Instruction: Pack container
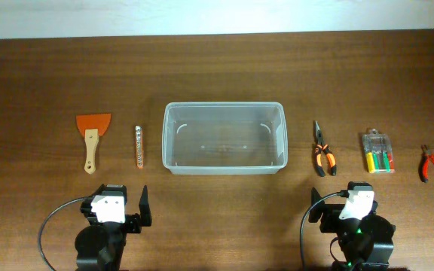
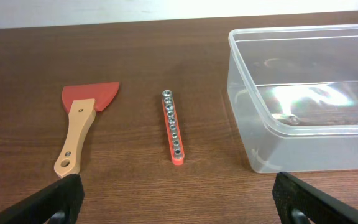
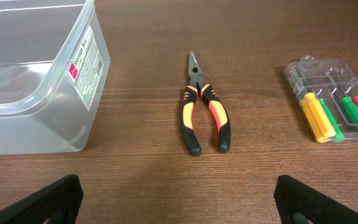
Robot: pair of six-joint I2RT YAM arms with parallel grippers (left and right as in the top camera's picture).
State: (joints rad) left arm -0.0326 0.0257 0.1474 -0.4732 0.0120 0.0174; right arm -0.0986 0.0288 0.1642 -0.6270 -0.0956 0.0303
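On the wooden table (image 3: 260,37), the container (image 3: 36,93) filled the upper left, a white label (image 3: 82,65) on its near end wall. The pliers (image 3: 202,112) lay flat near the middle, apart from the container, nose pointing away and the orange-and-black handles slightly spread. At the right lay a clear case (image 3: 331,99) holding yellow, green and red screwdrivers. The right gripper (image 3: 179,199) had its black fingers (image 3: 48,202) wide apart in the bottom corners, nothing between them.

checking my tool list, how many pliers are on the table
2. The orange-and-black long-nose pliers lie just right of the container; the red-handled pliers lie at the far right, past the screwdriver case. None seems hidden.
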